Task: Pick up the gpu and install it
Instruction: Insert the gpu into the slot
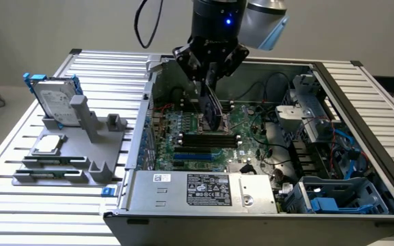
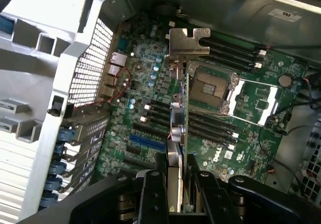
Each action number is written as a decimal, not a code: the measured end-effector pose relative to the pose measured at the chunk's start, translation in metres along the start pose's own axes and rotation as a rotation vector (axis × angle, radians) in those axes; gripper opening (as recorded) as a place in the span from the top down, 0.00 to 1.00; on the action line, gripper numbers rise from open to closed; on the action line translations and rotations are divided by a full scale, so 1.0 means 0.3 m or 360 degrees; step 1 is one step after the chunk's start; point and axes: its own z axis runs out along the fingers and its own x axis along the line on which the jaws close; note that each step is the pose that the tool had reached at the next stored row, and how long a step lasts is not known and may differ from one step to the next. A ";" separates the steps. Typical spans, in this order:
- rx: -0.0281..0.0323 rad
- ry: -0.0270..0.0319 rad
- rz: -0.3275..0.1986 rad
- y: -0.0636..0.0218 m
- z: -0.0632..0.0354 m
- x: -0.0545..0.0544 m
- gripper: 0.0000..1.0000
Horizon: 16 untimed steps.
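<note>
Right, the gripper (image 1: 208, 77) is clamping the gpu (image 1: 212, 106) by its upper long edge. The card is hanging roughly level below the fingers, its long axis running along above the motherboard (image 1: 251, 141) inside the open case (image 1: 183, 192). It is hovering over the board, apart from it and not seated. In the wrist view it is showing edge-on with its silver bracket (image 2: 189, 42) at the far end, and the blue slot (image 2: 144, 144) is lying off toward the case's vented wall. Counting up: one gpu, one gripper, and one hard drive (image 1: 52, 100) on the grey fixture (image 1: 101, 169) outside. The black memory slots (image 1: 210, 139) look like four to a bank, though that is hard to make out.
</note>
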 end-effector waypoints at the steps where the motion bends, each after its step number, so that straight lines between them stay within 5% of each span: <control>1: 0.00011 0.00006 -0.0028 0.000 0.001 0.000 0.73; 16: 0.00185 0.00088 -0.0464 0.000 0.019 -0.001 0.73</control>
